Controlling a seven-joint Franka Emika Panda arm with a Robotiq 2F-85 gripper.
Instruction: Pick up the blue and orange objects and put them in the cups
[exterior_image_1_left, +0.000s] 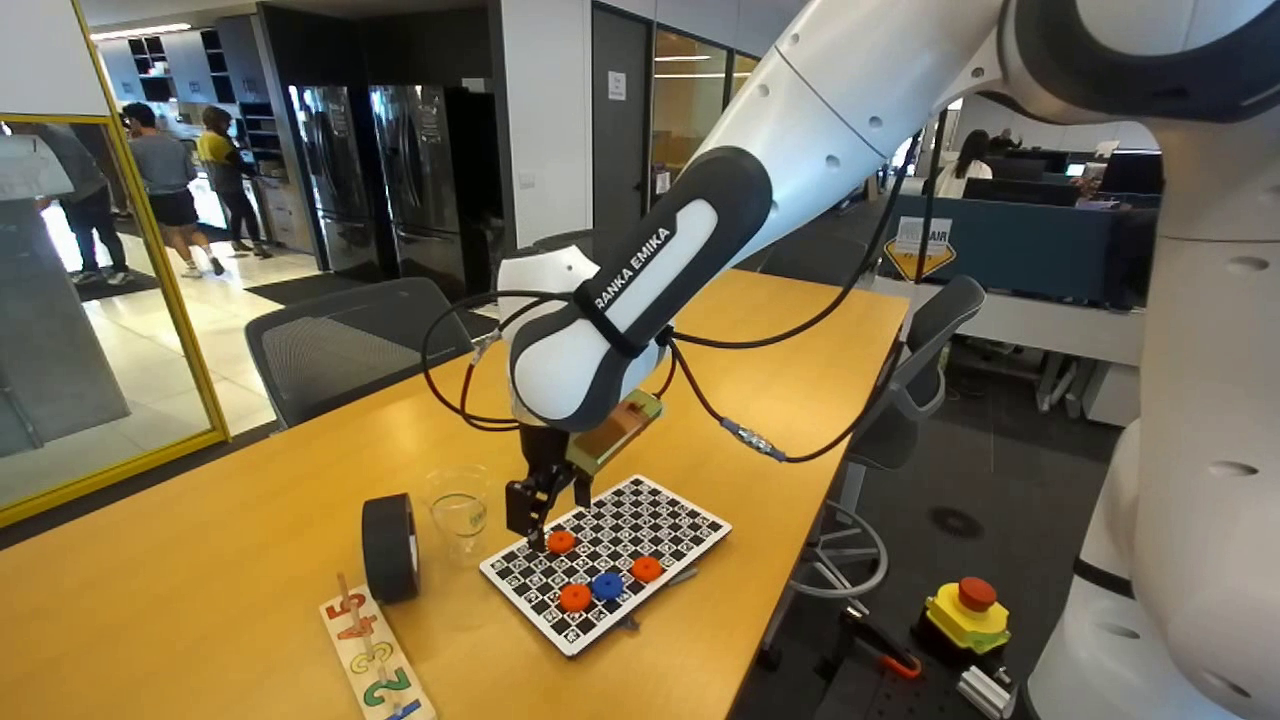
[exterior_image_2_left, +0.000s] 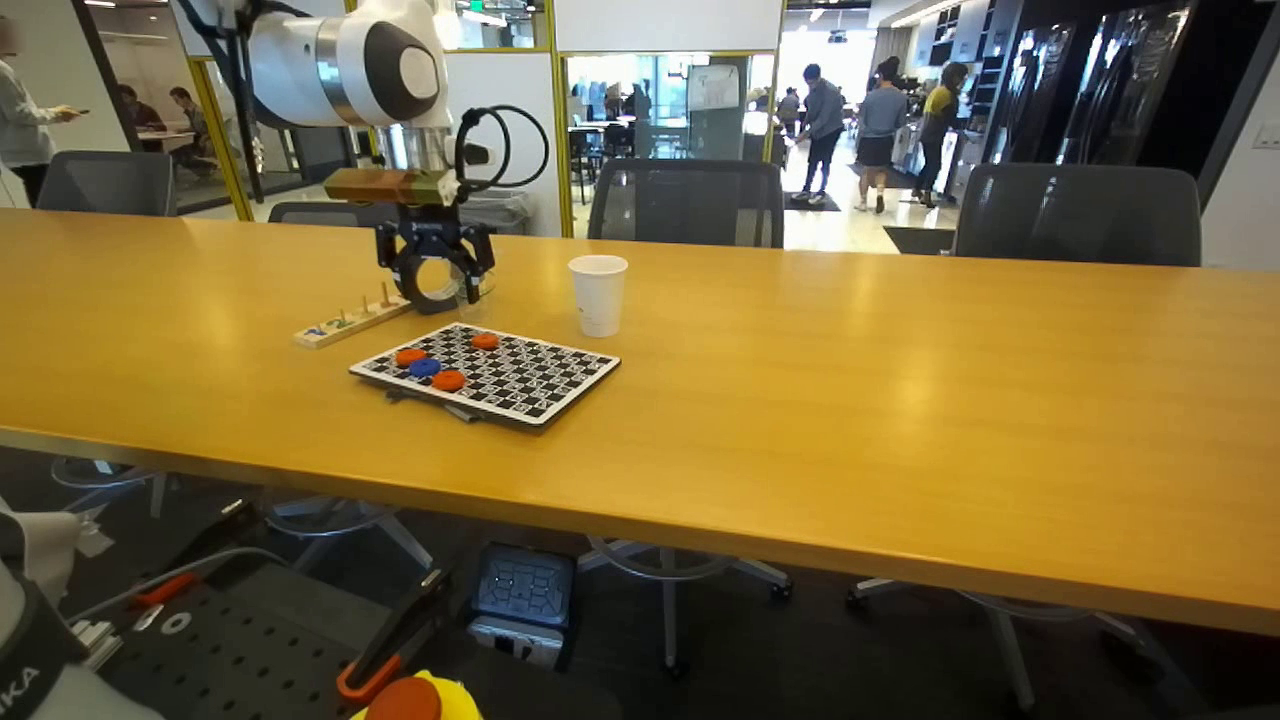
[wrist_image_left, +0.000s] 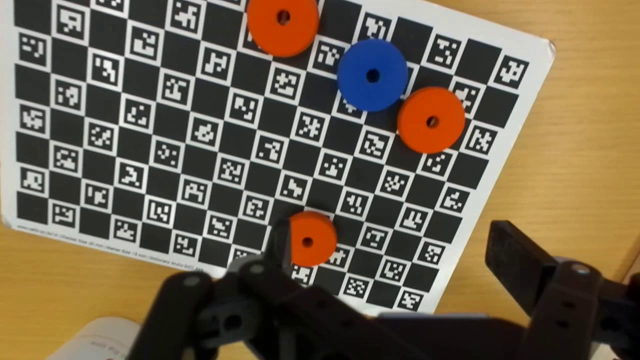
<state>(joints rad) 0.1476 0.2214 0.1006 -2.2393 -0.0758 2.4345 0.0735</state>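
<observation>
Three orange discs and one blue disc lie on a black-and-white checkered board. The blue disc (wrist_image_left: 370, 57) sits between two orange discs (wrist_image_left: 270, 32) (wrist_image_left: 440, 137); the third orange disc (wrist_image_left: 317, 230) lies apart near the board's edge. My gripper (wrist_image_left: 392, 242) is open and empty above the board's edge, its left finger overlapping that lone disc in the wrist view. In an exterior view the gripper (exterior_image_1_left: 560, 515) hangs over the board's edge. A clear cup (exterior_image_1_left: 460, 518) stands beside the board. The white paper cup (exterior_image_2_left: 599, 297) stands past it and shows partly in the wrist view (wrist_image_left: 107, 337).
The checkered board (exterior_image_2_left: 560, 380) rests slightly raised on the wooden table. A black roll (exterior_image_1_left: 388, 550) stands on edge near the clear cup. A wooden number strip with pegs (exterior_image_1_left: 375, 655) lies beside the roll. Office chairs surround the table.
</observation>
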